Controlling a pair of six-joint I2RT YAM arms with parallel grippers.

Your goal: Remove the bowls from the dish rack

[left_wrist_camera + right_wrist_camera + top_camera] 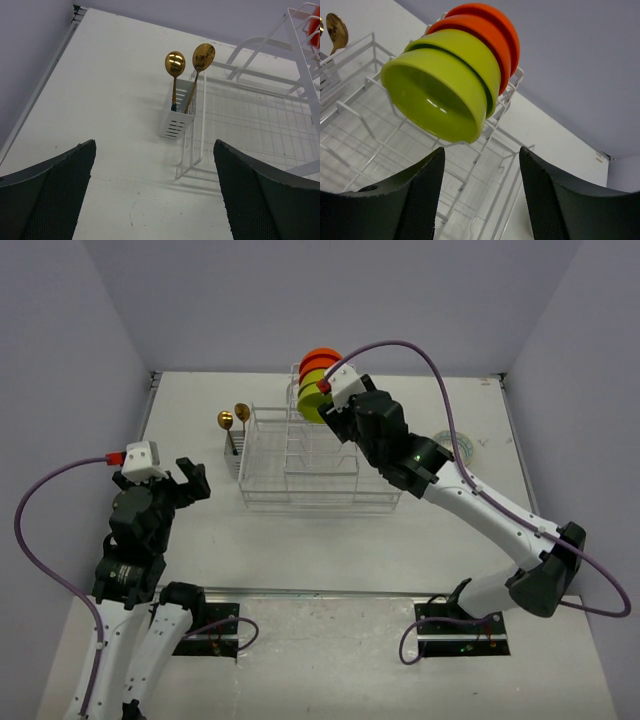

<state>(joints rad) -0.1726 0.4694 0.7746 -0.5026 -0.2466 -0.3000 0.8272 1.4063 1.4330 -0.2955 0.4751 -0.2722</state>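
Bowls [318,380], orange and lime-green, stand on edge in a row at the middle of the far side of the dish rack [300,465], seen from above; the right jaws sit just beside them, how far apart hidden from here, while the left jaws hang well apart from the rack over the white surface [400,540]. The left wrist view shows what the overhead only hints at: two gold spoons [175,64] upright in a slotted white holder [176,122] at the rack's side, with the left jaws spread wide and empty. Only the right wrist view counts the stack: two lime-green bowls [440,95] in front, two orange bowls [495,35] behind, leaning in the wire dividers, and the right jaws partly parted below the nearest green bowl, gripping nothing.
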